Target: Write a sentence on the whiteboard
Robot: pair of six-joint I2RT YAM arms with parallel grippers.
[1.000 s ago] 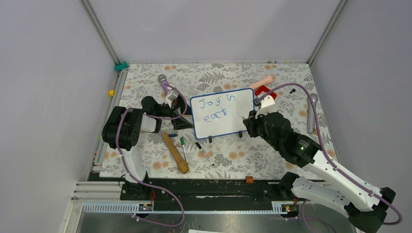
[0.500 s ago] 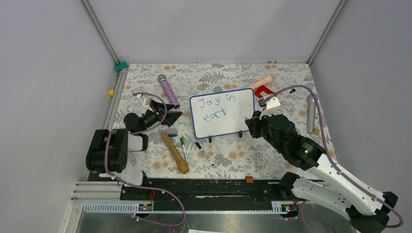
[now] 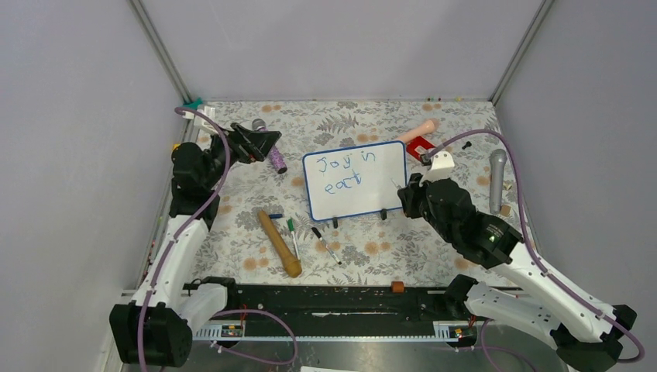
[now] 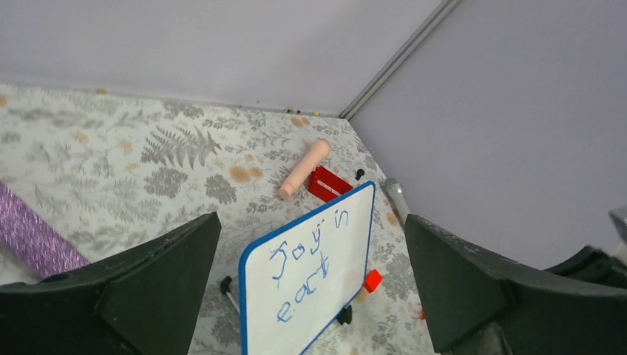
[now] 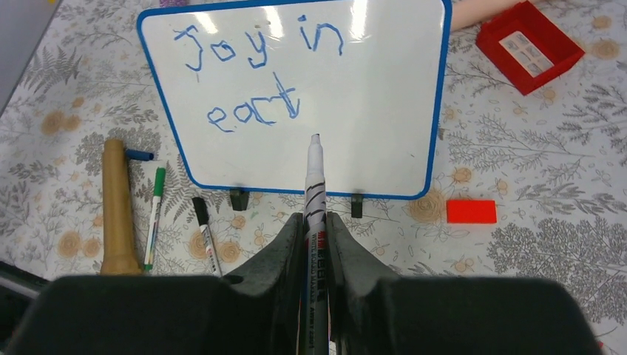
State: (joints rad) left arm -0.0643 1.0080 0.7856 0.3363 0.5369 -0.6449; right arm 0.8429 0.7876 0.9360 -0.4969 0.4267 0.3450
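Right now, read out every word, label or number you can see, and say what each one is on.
"Joy in": top line, blue, on the whiteboard.
"eact": second line there; the last letter is unclear.
Held marker: print on the barrel, too small to read.
Red tray: white label inside, too blurred to read.
Black-capped pen: print too small to read.

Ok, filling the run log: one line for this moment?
right gripper: shut on marker | left gripper: open, empty | whiteboard: upright | sentence: two lines, unfinished
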